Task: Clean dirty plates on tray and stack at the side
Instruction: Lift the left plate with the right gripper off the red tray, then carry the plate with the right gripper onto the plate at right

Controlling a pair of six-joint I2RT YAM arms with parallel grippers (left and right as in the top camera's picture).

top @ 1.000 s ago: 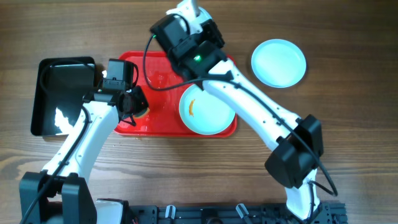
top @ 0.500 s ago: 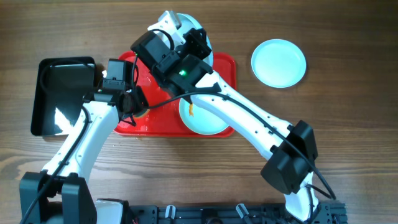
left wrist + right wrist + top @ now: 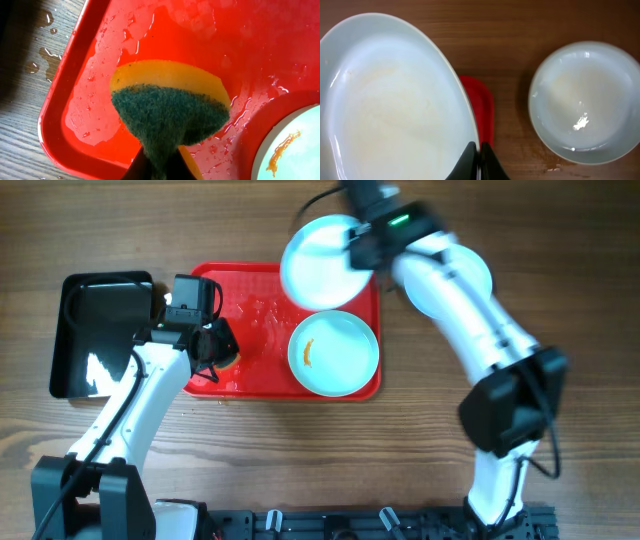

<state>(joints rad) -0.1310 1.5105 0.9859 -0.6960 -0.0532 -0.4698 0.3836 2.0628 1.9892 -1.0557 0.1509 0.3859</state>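
A washed plate sits aside; my right claw pinches another plate. My left claw pinches the sponge. One dirty plate is left.

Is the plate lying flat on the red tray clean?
No, the plate on the red tray shows an orange smear on its left half.

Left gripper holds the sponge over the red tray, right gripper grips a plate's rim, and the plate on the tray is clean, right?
No: the plate on the tray carries an orange smear, as the overhead view shows. The left gripper does hold the sponge over the tray, the right gripper the second plate's rim.
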